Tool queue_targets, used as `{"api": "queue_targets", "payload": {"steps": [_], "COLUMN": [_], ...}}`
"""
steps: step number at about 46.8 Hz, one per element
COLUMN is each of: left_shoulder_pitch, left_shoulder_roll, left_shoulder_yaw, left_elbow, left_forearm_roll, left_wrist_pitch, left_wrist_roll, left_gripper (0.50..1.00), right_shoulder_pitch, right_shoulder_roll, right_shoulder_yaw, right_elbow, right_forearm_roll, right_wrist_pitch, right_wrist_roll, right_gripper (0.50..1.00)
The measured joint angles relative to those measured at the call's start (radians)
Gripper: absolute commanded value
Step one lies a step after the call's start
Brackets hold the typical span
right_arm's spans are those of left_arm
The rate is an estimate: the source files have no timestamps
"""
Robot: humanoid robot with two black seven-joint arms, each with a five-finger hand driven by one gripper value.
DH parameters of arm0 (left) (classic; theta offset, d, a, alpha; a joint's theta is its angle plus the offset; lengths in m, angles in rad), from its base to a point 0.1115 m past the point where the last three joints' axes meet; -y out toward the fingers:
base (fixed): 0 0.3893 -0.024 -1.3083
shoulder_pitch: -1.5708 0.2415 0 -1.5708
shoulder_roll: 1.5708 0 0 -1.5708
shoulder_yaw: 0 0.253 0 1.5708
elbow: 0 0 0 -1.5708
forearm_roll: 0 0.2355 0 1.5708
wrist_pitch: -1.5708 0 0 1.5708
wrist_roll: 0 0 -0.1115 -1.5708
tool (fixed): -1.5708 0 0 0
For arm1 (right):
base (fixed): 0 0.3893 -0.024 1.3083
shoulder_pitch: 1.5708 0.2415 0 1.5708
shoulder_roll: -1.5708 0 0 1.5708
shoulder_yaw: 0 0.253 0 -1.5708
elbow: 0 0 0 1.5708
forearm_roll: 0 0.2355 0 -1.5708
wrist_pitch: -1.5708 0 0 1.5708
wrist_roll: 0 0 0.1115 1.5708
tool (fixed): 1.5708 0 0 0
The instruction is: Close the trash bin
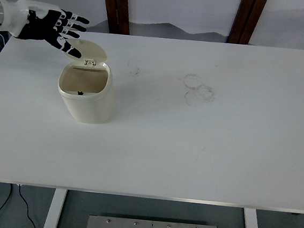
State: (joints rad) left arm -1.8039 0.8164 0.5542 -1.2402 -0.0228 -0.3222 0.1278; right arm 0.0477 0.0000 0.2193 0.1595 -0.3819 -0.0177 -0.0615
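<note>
A single head view looks forward and down from high on the robot's side, far enough back to take in the whole white table (pixel 200 167), its near edge low in the frame and dark wooden posts (pixel 116 5) beyond the far edge

A cream trash bin (pixel 86 94) stands upright at the table's left, its lid (pixel 91 52) raised open.

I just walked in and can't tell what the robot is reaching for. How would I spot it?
Look at the white table, then its left half, toward the far side. There stands a small cream trash bin, its rounded lid tipped up behind the open mouth. It is the only object on the table, with the left hand spread over the lid.
</note>
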Motion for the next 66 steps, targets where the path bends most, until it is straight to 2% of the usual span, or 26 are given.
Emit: {"api": "queue_targets", "payload": {"steps": [26,44,66], "left_shoulder_pitch": [0.026,0.075,0.078], "left_shoulder_roll": [0.005,0.009,-0.005], "left_shoulder_yaw": [0.007,0.006,0.006], "left_elbow": [-0.083,-0.093,-0.1], "left_forearm_roll": [-0.017,-0.018,-0.019], "left_wrist_pitch": [-0.011,-0.006,-0.006], "left_wrist_roll": [-0.009,-0.013,-0.013], "left_gripper": [1.0,1.0,1.0], "right_shoulder_pitch": [0.008,0.007,0.007], "right_shoulder_roll": [0.0,0.0,0.0], "right_shoulder_yaw": [0.001,0.0,0.0], "right_elbow": [0.001,0.002,0.002], "right_forearm_roll": [0.0,0.0,0.0], "right_wrist_pitch": [0.001,0.001,0.0], "right_wrist_roll": [0.0,0.0,0.001], "right_gripper": [0.995,0.995,0.995]}}
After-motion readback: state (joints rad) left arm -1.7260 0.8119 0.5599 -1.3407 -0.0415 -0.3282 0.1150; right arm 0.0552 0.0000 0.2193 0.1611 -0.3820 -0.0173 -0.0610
